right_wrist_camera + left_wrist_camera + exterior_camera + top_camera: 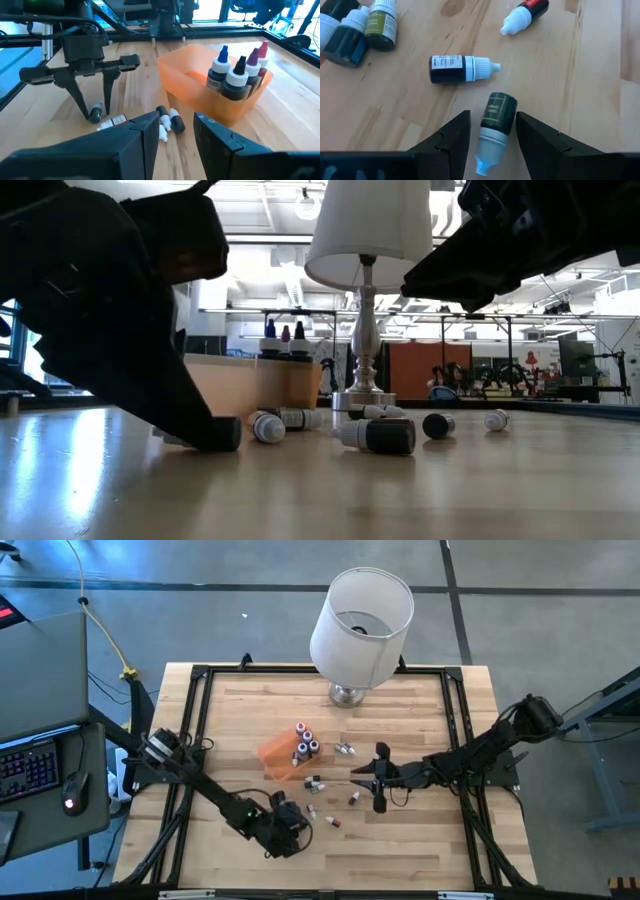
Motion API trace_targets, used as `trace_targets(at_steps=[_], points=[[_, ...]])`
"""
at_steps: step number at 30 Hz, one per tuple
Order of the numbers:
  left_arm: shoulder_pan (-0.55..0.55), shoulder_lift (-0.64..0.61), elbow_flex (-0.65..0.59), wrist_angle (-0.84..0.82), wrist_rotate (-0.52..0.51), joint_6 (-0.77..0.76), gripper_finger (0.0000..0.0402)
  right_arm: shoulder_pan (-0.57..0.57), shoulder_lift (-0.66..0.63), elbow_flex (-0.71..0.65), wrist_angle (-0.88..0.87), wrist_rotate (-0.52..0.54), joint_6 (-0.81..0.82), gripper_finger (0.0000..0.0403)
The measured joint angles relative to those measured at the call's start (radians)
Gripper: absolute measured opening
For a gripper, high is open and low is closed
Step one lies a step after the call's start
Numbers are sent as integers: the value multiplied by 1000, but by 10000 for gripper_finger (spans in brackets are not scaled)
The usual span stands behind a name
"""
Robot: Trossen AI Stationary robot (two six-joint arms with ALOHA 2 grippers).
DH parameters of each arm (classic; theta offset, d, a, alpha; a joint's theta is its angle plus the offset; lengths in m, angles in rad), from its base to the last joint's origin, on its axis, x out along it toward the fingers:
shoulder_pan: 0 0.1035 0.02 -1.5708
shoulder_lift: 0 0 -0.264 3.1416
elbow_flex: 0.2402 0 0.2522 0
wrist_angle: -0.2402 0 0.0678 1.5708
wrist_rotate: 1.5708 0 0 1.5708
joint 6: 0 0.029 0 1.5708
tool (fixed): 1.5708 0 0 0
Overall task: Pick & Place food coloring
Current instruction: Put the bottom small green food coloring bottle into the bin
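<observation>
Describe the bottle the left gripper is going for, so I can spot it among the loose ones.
Start at the orange tray mid-table, then move toward the front edge where the left gripper sits low over the wood. The bottle between its open fingers lies on its side. It has a dark green body and a bluish tip, unlike the black, white-capped bottle lying just beyond it.

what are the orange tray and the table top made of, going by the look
The orange tray looks like translucent plastic, smooth and slightly glossy: light glows through its walls. The table top seems to be light wood in glued strips, with visible grain and seams and a low sheen, probably sealed.
</observation>
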Motion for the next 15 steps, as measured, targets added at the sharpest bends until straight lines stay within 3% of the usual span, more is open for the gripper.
trace_targets(at_steps=[7,15], points=[[0,5,0,-2,-7,59,152,-32,0,0,-4,0,7,114],[2,6,0,3,-4,77,74,-38,0,0,-8,0,10,114]])
